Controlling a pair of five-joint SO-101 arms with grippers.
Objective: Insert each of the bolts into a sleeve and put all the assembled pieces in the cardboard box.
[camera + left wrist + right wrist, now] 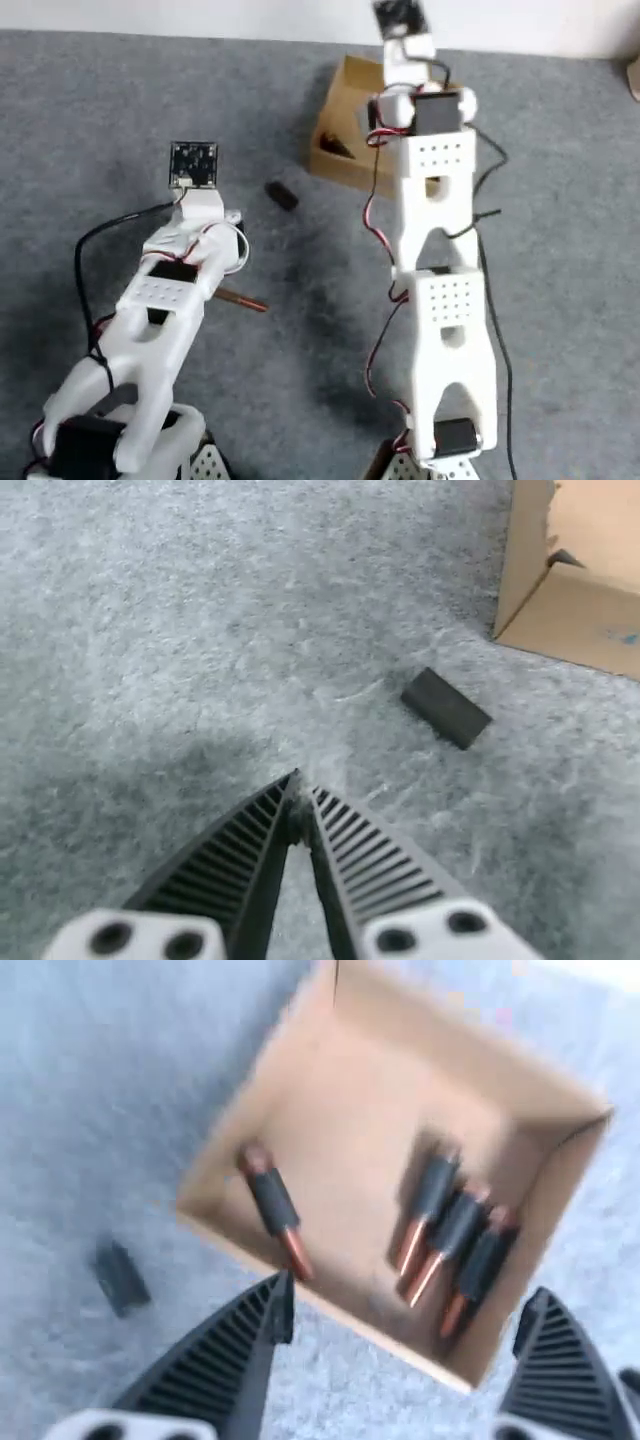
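High view: the cardboard box (345,150) sits open-topped directly beneath the right gripper (408,1312). Its jaws are spread wide with nothing between them. We read this as a drop posture, held over the box so that a piece would fall inside.

The left gripper (300,802) hangs low over the grey table (120,600), jaws pinched together at the tips. We cannot identify anything clamped there.

Inside the box, below the right gripper, we count four assembled pieces (272,1205). One lies alone near one wall and three lie side by side toward the opposite wall, copper ends showing. We judge these done.

One bare sleeve (446,708) lies on the table ahead of the left gripper's tips, between them and the box and touching neither. One bolt (242,299) lies behind the left gripper, beside its arm, with one end hidden under the arm.

We take these as the last pair, not yet joined, and judge both to be within the left arm's reach.
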